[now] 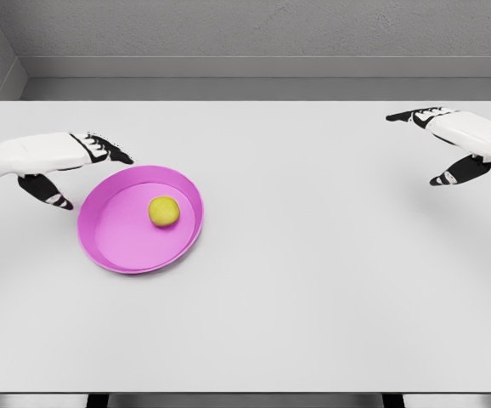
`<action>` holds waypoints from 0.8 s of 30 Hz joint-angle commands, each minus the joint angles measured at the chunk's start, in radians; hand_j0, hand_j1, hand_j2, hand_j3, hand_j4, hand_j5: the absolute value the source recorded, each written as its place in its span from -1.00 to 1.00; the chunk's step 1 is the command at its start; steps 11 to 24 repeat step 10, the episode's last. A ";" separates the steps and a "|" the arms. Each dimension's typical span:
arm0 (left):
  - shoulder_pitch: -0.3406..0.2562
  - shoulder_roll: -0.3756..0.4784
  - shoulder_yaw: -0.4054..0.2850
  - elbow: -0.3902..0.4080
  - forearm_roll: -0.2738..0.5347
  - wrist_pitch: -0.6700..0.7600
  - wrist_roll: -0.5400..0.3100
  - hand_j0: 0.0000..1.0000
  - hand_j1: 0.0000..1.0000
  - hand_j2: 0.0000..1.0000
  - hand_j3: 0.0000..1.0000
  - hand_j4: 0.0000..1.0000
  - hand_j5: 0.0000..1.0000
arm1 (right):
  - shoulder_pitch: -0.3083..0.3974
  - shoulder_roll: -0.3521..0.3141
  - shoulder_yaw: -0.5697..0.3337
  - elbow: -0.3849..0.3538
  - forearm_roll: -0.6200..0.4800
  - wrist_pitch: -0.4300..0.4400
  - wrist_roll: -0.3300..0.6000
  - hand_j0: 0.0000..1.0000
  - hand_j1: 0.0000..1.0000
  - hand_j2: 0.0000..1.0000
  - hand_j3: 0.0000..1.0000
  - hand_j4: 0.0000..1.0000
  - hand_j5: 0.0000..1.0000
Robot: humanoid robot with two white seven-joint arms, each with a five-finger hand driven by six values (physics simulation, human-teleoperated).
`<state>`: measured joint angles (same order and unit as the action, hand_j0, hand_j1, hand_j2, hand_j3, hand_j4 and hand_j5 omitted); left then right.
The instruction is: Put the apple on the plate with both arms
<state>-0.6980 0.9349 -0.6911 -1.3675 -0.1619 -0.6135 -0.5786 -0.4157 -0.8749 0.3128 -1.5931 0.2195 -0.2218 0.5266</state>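
A small yellow-green apple (164, 211) lies inside the pink plate (118, 246), right of the plate's middle. The plate sits on the white table at the left. My left hand (80, 174) hovers just beyond the plate's upper left rim, fingers spread and holding nothing. Far off at the right edge my right hand (437, 144) is raised over the table, fingers stretched out and empty.
The white table (313, 280) stretches wide to the right of the plate and toward the front edge. A grey wall and floor strip run behind the table's far edge.
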 commanded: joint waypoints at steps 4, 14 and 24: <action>0.002 -0.001 0.004 0.008 0.007 0.003 0.002 1.00 1.00 1.00 1.00 1.00 1.00 | 0.000 -0.001 0.000 -0.001 -0.003 0.001 0.000 1.00 1.00 1.00 1.00 1.00 1.00; 0.002 -0.002 0.004 0.015 0.008 0.003 0.003 1.00 1.00 1.00 1.00 1.00 1.00 | 0.002 -0.001 0.003 -0.001 -0.003 0.001 0.000 1.00 1.00 1.00 1.00 1.00 1.00; 0.002 -0.002 0.004 0.015 0.008 0.003 0.003 1.00 1.00 1.00 1.00 1.00 1.00 | 0.002 -0.001 0.003 -0.001 -0.003 0.001 0.000 1.00 1.00 1.00 1.00 1.00 1.00</action>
